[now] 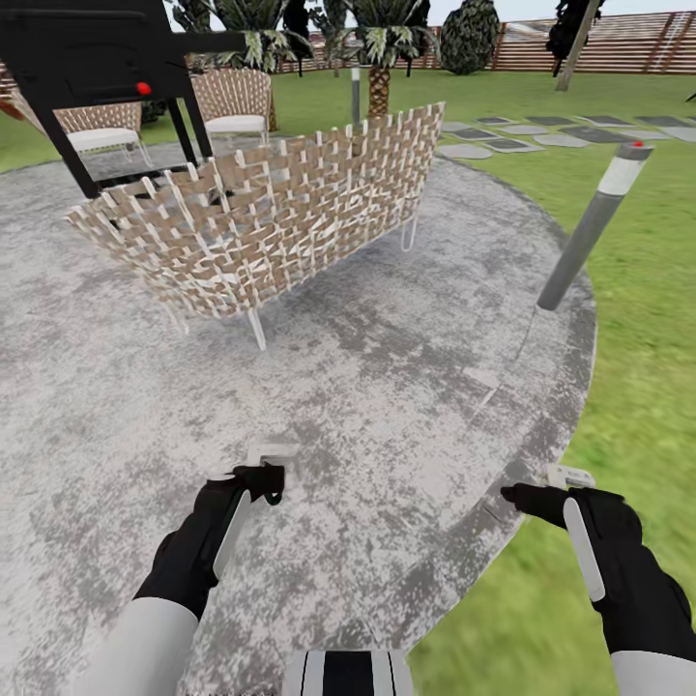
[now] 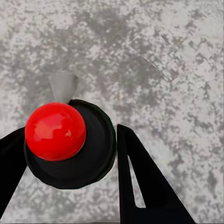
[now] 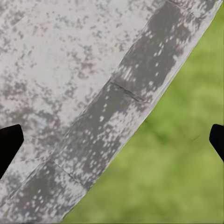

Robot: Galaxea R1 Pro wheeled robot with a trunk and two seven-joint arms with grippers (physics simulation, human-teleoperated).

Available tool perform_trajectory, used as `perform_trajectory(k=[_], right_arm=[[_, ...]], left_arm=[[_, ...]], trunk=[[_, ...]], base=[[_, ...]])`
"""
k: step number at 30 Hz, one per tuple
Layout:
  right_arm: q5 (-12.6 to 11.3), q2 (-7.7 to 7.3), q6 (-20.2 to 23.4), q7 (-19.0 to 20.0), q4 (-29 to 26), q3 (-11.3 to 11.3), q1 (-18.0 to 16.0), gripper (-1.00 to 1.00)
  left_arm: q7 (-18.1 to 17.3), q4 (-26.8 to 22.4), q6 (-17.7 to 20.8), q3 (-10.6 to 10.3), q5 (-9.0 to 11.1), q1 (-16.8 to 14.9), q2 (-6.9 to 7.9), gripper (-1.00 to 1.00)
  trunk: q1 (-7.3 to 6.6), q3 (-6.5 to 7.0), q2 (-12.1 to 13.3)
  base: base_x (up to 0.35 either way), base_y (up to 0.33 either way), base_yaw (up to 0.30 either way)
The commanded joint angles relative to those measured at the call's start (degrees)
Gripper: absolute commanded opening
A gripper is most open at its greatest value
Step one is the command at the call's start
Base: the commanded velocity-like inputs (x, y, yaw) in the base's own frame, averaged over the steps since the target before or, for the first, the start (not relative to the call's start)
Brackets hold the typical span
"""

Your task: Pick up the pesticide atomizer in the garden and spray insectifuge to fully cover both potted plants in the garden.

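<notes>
Of my black claws, the left claw (image 1: 263, 474) holds the atomizer and the right claw (image 1: 541, 491) hangs open and empty over mottled grey round paving (image 1: 387, 387). Atomizer visible; driving on, I risk clipping the woven wicker sofa (image 1: 280, 232) or grey bollard post (image 1: 592, 224).

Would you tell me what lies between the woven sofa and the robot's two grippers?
Bare grey paving lies between the woven sofa and both grippers, left and right, in the head view.

Bright, flat, shadowless light; blurry textures.
</notes>
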Motion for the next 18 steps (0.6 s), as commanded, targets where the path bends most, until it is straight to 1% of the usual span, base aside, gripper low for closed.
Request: perform_trajectory(k=[1,3,6,14,18], right_arm=[[-0.28,-0.01,0.28,0.01,-0.09,-0.08,-0.01,1.0],[-0.28,0.01,0.28,0.01,-0.09,-0.08,-0.01,1.0],[-0.28,0.0,0.28,0.01,-0.09,-0.08,-0.01,1.0],[-0.28,-0.01,0.28,0.01,-0.09,-0.08,-0.01,1.0],[-0.28,-0.03,0.28,0.01,-0.09,-0.08,-0.01,1.0]], left_arm=[[0.02,-0.03,0.23,-0.04,0.03,-0.05,-0.01,-1.0],[0.02,-0.03,0.23,-0.04,0.03,-0.07,-0.01,-1.0],[0.05,-0.03,0.25,-0.04,0.03,-0.08,-0.01,-1.0],[0.15,-0.03,0.32,-0.04,-0.05,-0.07,-0.01,-1.0],[0.12,-0.03,0.32,-0.04,-0.01,-0.08,-0.01,-1.0]], trunk=[[-0.01,-0.07,-0.02],[-0.01,-0.13,-0.02],[-0.01,-0.22,-0.02],[-0.01,-0.47,-0.02],[-0.01,-0.52,-0.02]], base=[[0.0,0.333,0.236],[0.0,0.254,0.237],[0.0,0.12,0.237],[0.002,0.02,0.237],[0.174,0.172,0.08]])
